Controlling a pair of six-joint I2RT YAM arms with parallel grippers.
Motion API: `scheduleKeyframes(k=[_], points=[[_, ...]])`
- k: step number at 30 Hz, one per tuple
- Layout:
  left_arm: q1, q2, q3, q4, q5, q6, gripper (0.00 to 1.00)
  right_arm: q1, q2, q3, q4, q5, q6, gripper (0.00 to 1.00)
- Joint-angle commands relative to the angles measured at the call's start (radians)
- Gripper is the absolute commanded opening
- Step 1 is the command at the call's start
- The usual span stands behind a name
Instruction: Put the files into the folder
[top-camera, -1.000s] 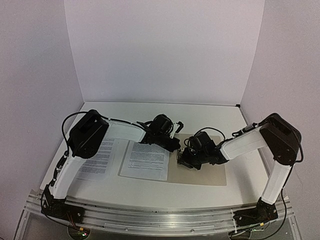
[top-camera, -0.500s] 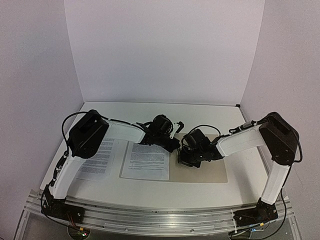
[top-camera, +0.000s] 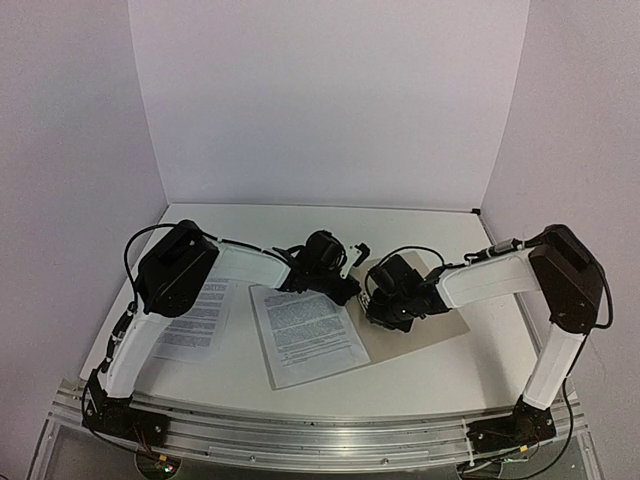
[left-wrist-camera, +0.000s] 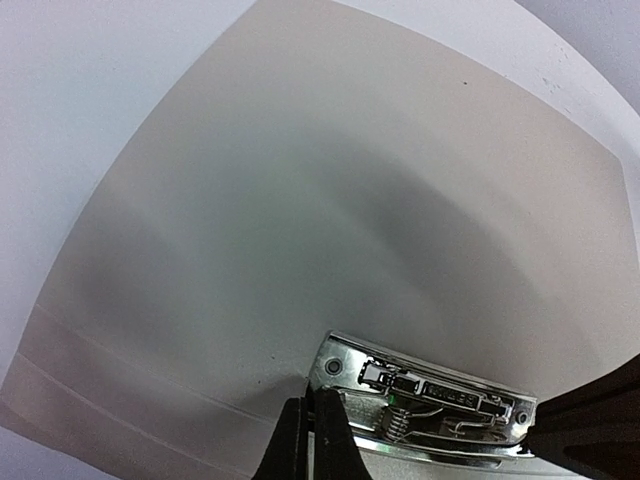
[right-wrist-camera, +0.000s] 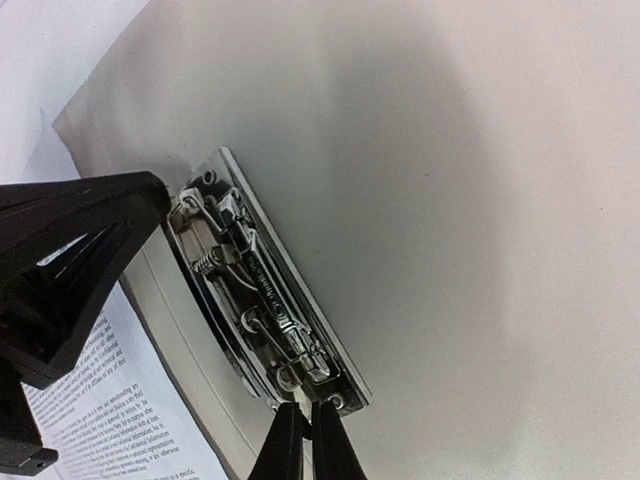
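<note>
Filing so far: neither sheet is held in the clip; the folder (top-camera: 440, 322) is lying open on the bench (top-camera: 420, 235).
Near sheet (top-camera: 305, 338): lying askew, on the folder's open left cover.
Far sheet (top-camera: 195, 320): waiting under the left arm (top-camera: 175, 270).
Left pincer (left-wrist-camera: 310, 438): fingers pressing together on nothing visible, tips at the metal clip (left-wrist-camera: 430, 395).
Right pincer (right-wrist-camera: 301, 440): likewise closed, at the clip's other end.
Writing: clip stamp and print appearing too small to read.

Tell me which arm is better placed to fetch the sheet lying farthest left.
Left, probably: that sheet lies right by the left arm, while the right gripper sits over the folder, beyond the other sheet.
</note>
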Motion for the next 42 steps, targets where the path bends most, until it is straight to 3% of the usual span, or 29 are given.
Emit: scheduleKeyframes(k=[1,9,14,19,28,34,42], points=[[0.022,0.069,-0.084,-0.282,-0.121,0.092,0.0,-0.042,0.055,-0.028,-0.417,0.173,-0.01,0.02],[0.021,0.068,-0.086,-0.274,-0.122,0.087,0.0,-0.047,-0.052,0.106,-0.394,0.145,-0.089,0.12],[0.021,0.066,-0.076,-0.275,-0.1,0.08,0.0,-0.051,-0.115,0.102,-0.355,0.109,-0.122,0.12],[0.021,0.062,-0.034,-0.3,-0.068,0.084,0.0,-0.073,-0.17,0.063,-0.229,-0.025,-0.217,0.17],[0.022,0.044,0.179,-0.392,-0.025,0.089,0.01,-0.083,-0.177,0.062,-0.125,-0.222,-0.344,0.21],[0.02,0.025,0.232,-0.396,0.022,0.112,0.03,-0.09,-0.166,0.069,-0.116,-0.265,-0.355,0.21],[0.021,0.006,0.238,-0.424,0.032,-0.001,0.06,-0.092,-0.18,0.063,-0.116,-0.276,-0.36,0.26]])
